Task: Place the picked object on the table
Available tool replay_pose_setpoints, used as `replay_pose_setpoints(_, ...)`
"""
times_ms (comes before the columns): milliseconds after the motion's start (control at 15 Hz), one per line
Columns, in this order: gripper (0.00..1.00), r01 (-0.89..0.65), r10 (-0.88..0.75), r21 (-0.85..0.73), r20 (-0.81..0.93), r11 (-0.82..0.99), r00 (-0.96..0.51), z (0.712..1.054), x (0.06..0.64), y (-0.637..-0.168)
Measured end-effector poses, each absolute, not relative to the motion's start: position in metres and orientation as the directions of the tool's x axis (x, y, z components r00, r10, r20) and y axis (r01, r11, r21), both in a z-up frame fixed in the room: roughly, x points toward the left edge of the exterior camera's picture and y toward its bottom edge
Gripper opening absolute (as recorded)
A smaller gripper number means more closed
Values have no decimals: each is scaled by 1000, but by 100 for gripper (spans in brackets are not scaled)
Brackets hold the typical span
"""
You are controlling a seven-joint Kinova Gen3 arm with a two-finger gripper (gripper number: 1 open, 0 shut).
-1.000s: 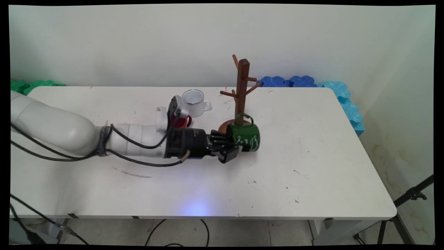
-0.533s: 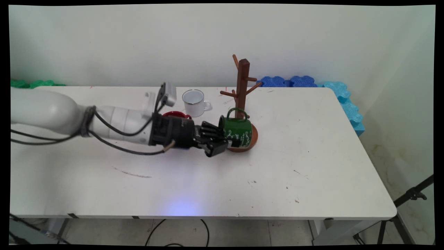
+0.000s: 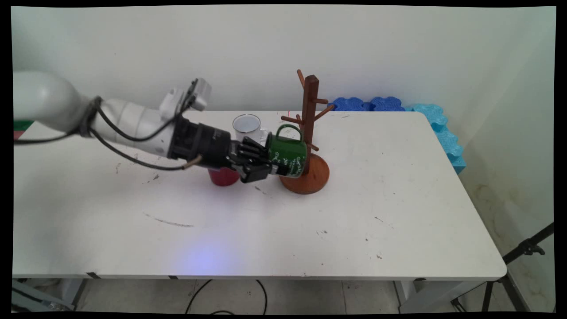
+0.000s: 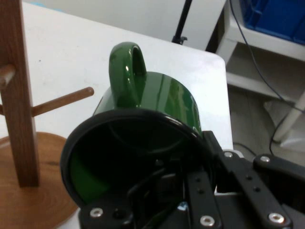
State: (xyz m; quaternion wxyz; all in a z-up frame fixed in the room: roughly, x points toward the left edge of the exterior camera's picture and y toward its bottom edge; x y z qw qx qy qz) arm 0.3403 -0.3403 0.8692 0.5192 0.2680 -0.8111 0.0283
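My gripper (image 3: 271,168) is shut on the rim of a green enamel mug (image 3: 288,153), held on its side above the table with its handle (image 3: 290,129) up. In the hand view the green mug (image 4: 157,105) opens toward the camera, one finger inside it and one outside, around its wall. The mug hangs just left of the wooden mug tree (image 3: 308,133), in front of its lower pegs. The tree's post (image 4: 19,95) and a peg (image 4: 62,101) stand at the left of the hand view.
A white mug (image 3: 248,129) stands behind my gripper and a red mug (image 3: 223,176) sits partly hidden under the wrist. Blue foam pieces (image 3: 398,108) line the table's far right edge. A tripod (image 3: 518,261) stands off the right end.
The arm has lifted the green mug off the table and carried it left and back, from in front of the tree's base up to beside its post.
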Motion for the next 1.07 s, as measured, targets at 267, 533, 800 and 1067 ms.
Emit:
replay_pose_setpoints(267,0,-447,-409,216,821,868,-397,897,358,-349)
replay_pose_setpoints(533,0,-435,-422,207,766,876,-485,920,373,-354)
replay_pose_setpoints(800,0,-455,-454,187,659,871,-599,938,386,-360)
replay_pose_setpoints(1067,0,-493,-502,171,527,853,-685,949,384,-369)
